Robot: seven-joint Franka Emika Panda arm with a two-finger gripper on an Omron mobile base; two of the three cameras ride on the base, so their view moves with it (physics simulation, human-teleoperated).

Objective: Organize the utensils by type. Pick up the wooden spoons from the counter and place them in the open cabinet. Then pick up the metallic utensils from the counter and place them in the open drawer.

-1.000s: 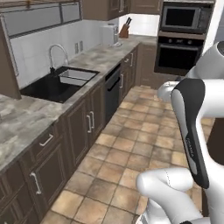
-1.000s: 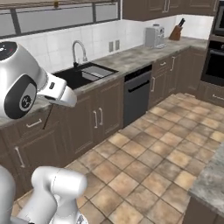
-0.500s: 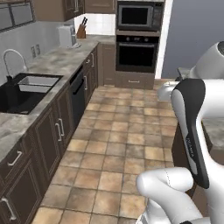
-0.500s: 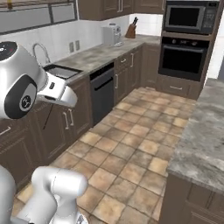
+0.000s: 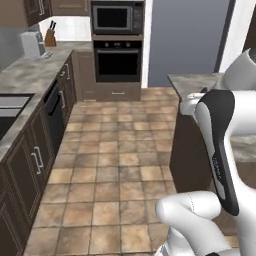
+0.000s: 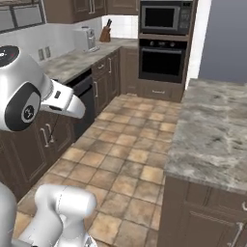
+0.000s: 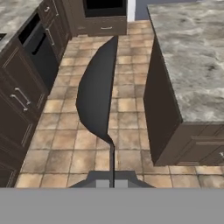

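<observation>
Surface of grey-brown marbled stone, the island block, sits ahead of my hand and off to its right in the hand view, lower than the hand and well apart from it. I see its thick edge and dark brown cabinet side facing the tiled floor. From the right base view the same surface runs along the right side, and from the left base view its far corner shows beyond the white arm.

My hand is closed, the two tips gripping a thin dark handle between them. A dark curved shape rises from them up the middle of the hand view; I cannot tell what it is.

Across the floor from the island surface runs a second marbled surface over dark lower cabinets, with a black dishwasher front under it and a sink at its near end. At its far end stand a white coffee machine and a knife block. Beyond the island surface's far end, a built-in oven sits in the back wall with a microwave directly above it.
</observation>
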